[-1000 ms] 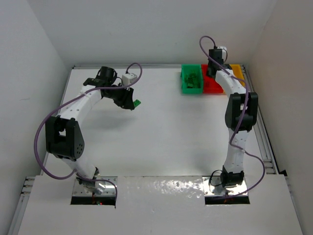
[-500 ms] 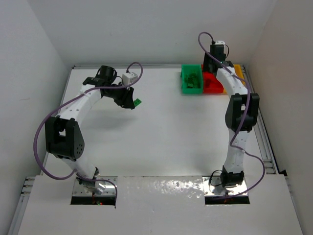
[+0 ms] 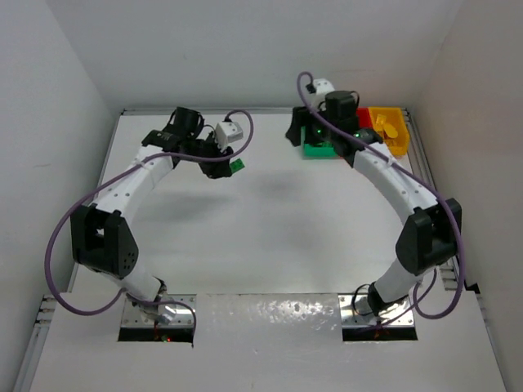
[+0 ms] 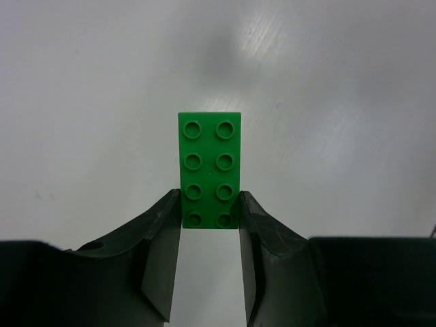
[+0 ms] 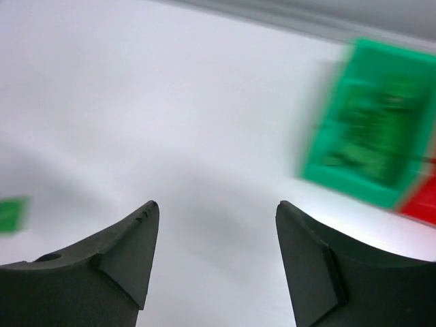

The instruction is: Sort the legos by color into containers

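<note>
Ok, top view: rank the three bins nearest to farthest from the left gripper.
1. Green bin, left end of the row, closest to left gripper.
2. Red bin, middle, mostly behind the right arm.
3. Yellow bin, right end.

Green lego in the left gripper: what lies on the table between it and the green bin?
Nothing: the top view shows only bare white table between the green lego and the green bin.

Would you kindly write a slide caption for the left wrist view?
Left gripper pinching a green eight-stud lego by its near end over the white table.
</note>
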